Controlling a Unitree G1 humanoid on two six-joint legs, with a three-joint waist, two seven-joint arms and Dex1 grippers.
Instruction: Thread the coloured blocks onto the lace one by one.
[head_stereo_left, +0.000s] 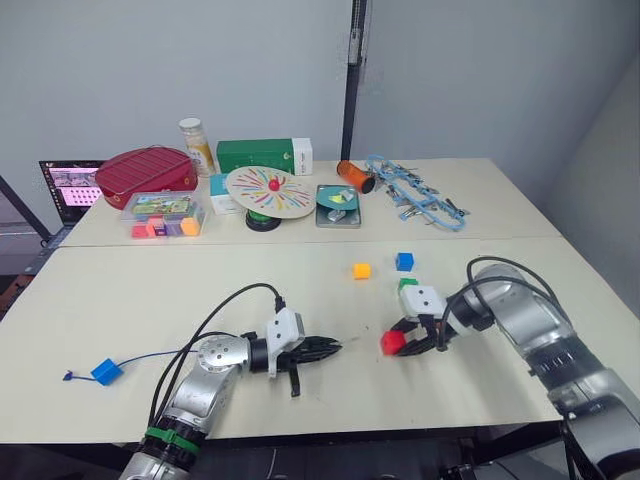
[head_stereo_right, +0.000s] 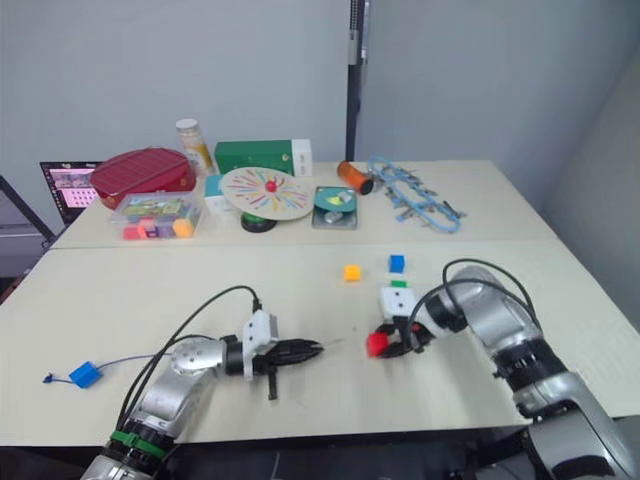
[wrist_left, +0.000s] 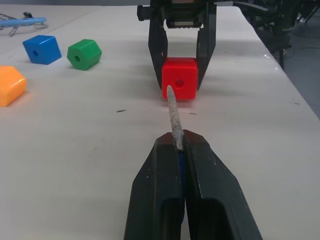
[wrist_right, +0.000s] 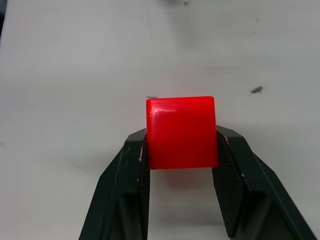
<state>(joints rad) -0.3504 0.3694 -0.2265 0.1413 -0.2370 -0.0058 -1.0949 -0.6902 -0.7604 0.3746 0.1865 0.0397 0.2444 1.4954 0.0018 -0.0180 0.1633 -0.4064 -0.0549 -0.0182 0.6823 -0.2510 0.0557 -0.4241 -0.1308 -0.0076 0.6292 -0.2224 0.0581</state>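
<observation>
Pinching the pale stiff tip of the lace (wrist_left: 174, 116) between closed jaws, the left gripper (head_stereo_left: 328, 347) lies low over the table (head_stereo_left: 120, 290) at lower centre of the left eye view, with the tip sticking out ahead of the fingers and aimed at the hole in the red block (wrist_left: 180, 78). That block is clamped by its two sides in the jaws of the right gripper (head_stereo_left: 400, 341), just right of centre in the left eye view; in the left wrist view the holed face is turned toward the lace tip, which is near the hole but I cannot tell whether it touches. In the right wrist view the red cube sits squarely between the two black fingers (wrist_right: 130, 170), its glossy top face up. Behind the left arm the dark-blue cord trails toward the lower left of the frame, where a blue block (head_stereo_left: 106, 372) sits on it near the table edge. Beyond the right gripper, the green block (head_stereo_left: 407, 284) lies close by its wrist, with the second blue block (head_stereo_left: 404, 261) just above it in the frame and the orange-yellow block (head_stereo_left: 361, 270) to their left, all three apart from one another. Along the upper part of the frame stand a red case (head_stereo_left: 146, 174), a clear tray of coloured pieces (head_stereo_left: 164, 215), a green box (head_stereo_left: 262, 155), a round disc on a stand (head_stereo_left: 269, 191) and a light-blue chain tangle (head_stereo_left: 415, 194).
</observation>
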